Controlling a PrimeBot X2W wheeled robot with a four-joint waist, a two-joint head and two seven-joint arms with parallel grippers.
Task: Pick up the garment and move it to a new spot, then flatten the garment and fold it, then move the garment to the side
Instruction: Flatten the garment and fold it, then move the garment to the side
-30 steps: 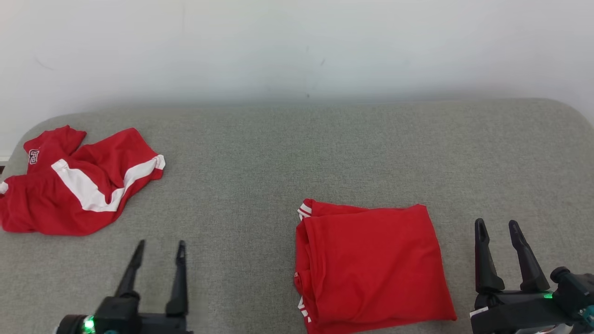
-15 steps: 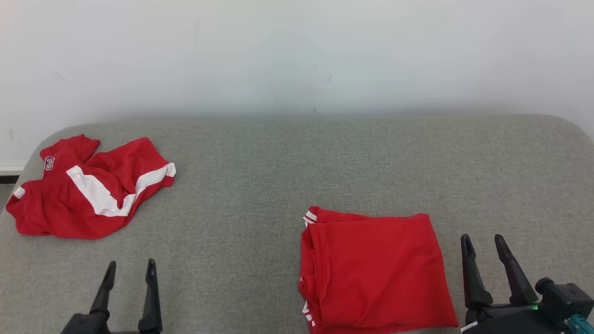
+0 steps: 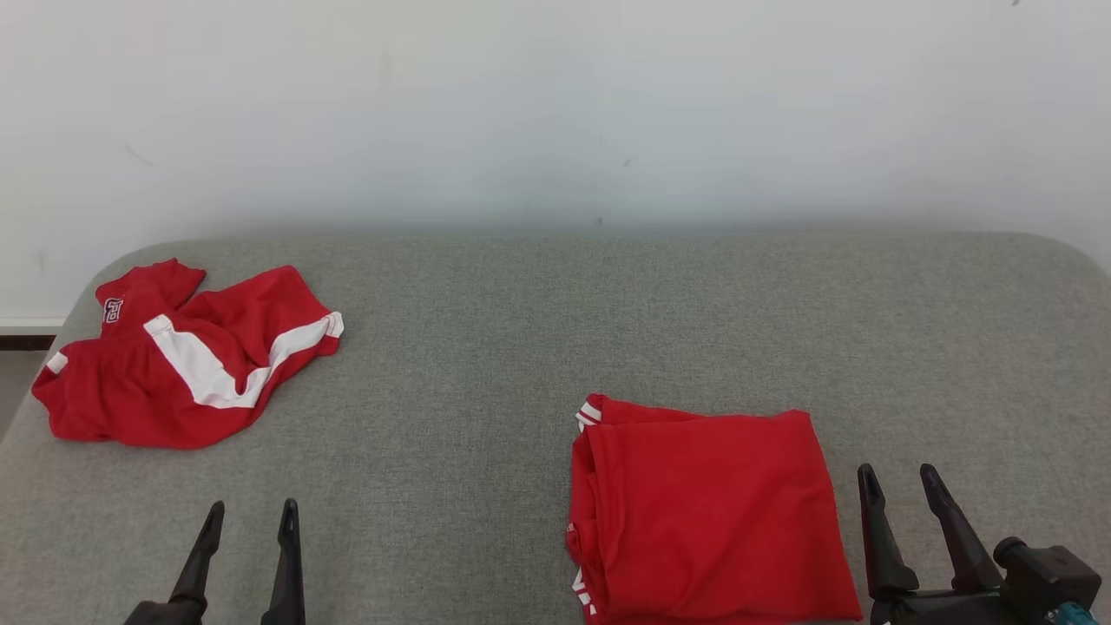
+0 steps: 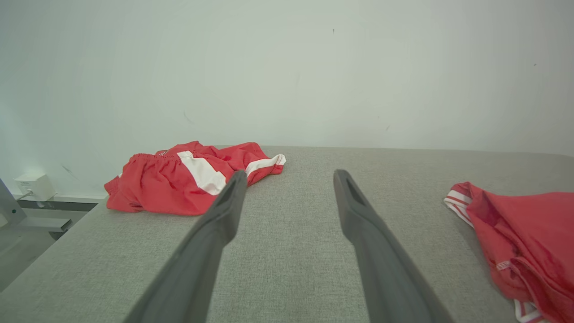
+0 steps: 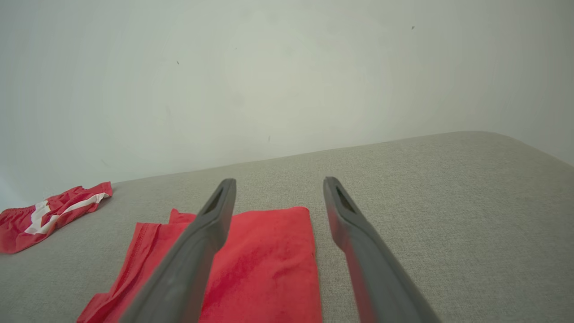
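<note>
Head, shorts (image 3: pixel 187 360): red with white stripes, crumpled, lying at the far left of the grey pad (image 3: pixel 521 347), close to its edge.
Head, folded garment (image 3: pixel 712 512): a neat red rectangle at near right, flat on the pad, with a striped cuff showing at its left corner.
Head, left gripper (image 3: pixel 251 508): low at the near edge, fingers apart, nothing between them. It is well short of the shorts.
Head, right gripper (image 3: pixel 897 476): just beside the folded garment's right edge but not touching it, fingers apart and empty.
Left wrist, left gripper (image 4: pixel 290 175): my fingers are spread above bare pad. The shorts (image 4: pixel 179 188) lie ahead and to the left, and the folded garment (image 4: pixel 529 224) is off to the right.
Right wrist, right gripper (image 5: pixel 279 181): spread and raised beside the folded garment's (image 5: pixel 264 260) right edge, with no cloth pinched. The shorts (image 5: pixel 40 220) sit at far left.
Step, my reading: the folded piece looks finished, with the shorts not yet picked up.
Next move: close the right gripper first, by the folded garment.
Caution: the shorts lie near the pad's edge, so a clumsy pinch could drag them off.
</note>
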